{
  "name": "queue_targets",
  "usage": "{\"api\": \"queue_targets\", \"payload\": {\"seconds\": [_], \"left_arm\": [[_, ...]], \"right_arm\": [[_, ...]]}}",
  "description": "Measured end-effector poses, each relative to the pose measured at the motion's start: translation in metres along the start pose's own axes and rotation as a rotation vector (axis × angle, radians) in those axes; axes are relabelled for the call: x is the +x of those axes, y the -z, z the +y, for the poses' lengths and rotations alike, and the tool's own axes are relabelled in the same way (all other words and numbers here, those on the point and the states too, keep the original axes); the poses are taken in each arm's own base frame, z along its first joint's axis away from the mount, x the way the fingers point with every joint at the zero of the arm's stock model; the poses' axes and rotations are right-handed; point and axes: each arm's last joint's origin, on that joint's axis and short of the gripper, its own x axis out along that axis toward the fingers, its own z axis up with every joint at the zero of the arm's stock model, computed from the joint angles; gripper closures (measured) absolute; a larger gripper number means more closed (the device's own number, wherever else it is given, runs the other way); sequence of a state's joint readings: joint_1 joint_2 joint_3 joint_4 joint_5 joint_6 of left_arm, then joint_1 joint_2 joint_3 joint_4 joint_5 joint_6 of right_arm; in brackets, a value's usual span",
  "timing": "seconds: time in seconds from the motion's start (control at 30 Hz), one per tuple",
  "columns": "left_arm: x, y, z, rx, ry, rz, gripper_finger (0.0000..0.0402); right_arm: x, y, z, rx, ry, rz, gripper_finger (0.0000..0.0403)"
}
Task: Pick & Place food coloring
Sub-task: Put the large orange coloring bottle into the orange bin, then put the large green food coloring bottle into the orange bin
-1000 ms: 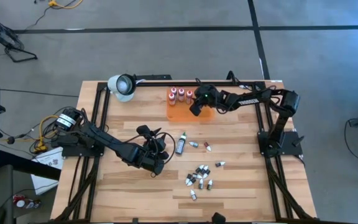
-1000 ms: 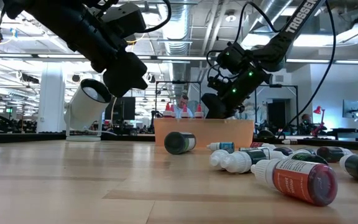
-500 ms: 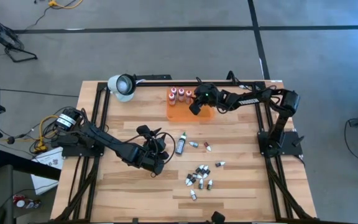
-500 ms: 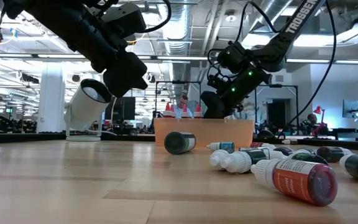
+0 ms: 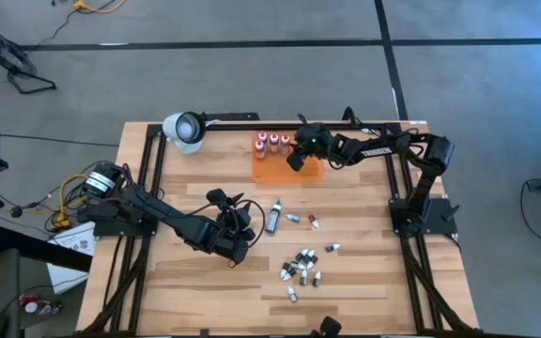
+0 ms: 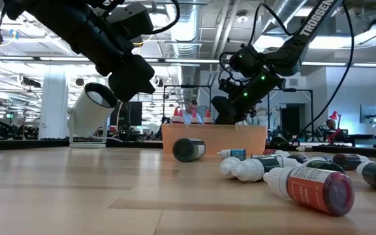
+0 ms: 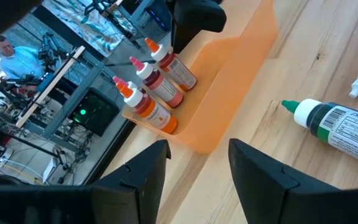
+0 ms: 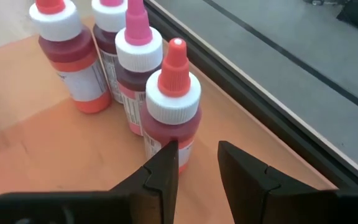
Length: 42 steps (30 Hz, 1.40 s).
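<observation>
We found four bottles point(image 5: 273, 143) standing on the orange tray point(image 5: 287, 168) near the worktop's far edge. The right claw point(image 8: 196, 163) hung narrowly parted, empty, beside the red one point(image 8: 169, 106). The left claw point(image 7: 194, 168) waited open mid-worktop. Roughly a dozen droppers point(image 5: 301, 266) and the green bottle point(image 5: 273, 218) remained unplaced.

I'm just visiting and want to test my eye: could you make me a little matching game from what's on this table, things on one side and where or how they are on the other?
Things:
1. green bottle
2. orange tray
3. white lamp
4. right tool

Places or states:
A. at the table's far left corner
B. lying on its side on the wood
C. over the tray, beside the upright bottles
D. holds four upright bottles

Pairs: 1-B, 2-D, 3-A, 4-C
</observation>
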<state>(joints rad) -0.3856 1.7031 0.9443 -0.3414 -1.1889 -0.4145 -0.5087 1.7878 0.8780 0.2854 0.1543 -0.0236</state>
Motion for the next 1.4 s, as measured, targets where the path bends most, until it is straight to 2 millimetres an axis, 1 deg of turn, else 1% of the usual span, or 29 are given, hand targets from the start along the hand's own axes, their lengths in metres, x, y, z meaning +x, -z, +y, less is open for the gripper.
{"api": "queue_targets", "payload": {"seconds": [0.33, 0.63, 0.77, 0.87, 0.93, 1.07, 1.13, 1.23, 1.33, 1.4], "left_arm": [[0.000, 0.000, 0.000, 0.000, 0.002, 0.001, 0.0233], [0.000, 0.000, 0.000, 0.000, 0.007, 0.003, 0.0233], [0.000, 0.000, -0.001, -0.002, 0.049, 0.020, 0.0233], [0.000, 0.001, -0.003, -0.003, 0.085, 0.036, 0.0233], [0.000, 0.001, -0.003, -0.009, 0.107, 0.042, 0.0233], [0.003, -0.006, -0.007, -0.049, 0.189, 0.036, 0.0233], [0.010, -0.012, -0.008, -0.090, 0.287, 0.047, 0.0233], [0.026, -0.021, -0.006, -0.153, 0.465, 0.068, 0.0233], [0.042, -0.027, 0.000, -0.219, 0.598, 0.092, 0.0233], [0.051, -0.034, 0.005, -0.266, 0.649, 0.116, 0.0233]], "right_arm": [[0.001, -0.001, -0.006, 0.009, 0.014, -0.009, 0.0297], [0.001, -0.001, -0.006, 0.010, 0.017, -0.011, 0.0297], [-0.007, -0.009, -0.008, 0.006, 0.045, -0.040, 0.0297], [-0.023, -0.020, -0.010, 0.009, 0.048, -0.072, 0.0297], [-0.037, -0.027, -0.012, 0.009, 0.047, -0.071, 0.0297], [-0.073, -0.039, -0.011, -0.020, 0.029, -0.065, 0.0297], [-0.091, -0.042, -0.007, -0.047, 0.008, -0.053, 0.0297], [-0.117, -0.043, 0.003, -0.098, -0.035, -0.029, 0.0297], [-0.137, -0.040, 0.015, -0.137, -0.084, -0.016, 0.0297], [-0.148, -0.036, 0.024, -0.162, -0.119, -0.035, 0.0297]]}}
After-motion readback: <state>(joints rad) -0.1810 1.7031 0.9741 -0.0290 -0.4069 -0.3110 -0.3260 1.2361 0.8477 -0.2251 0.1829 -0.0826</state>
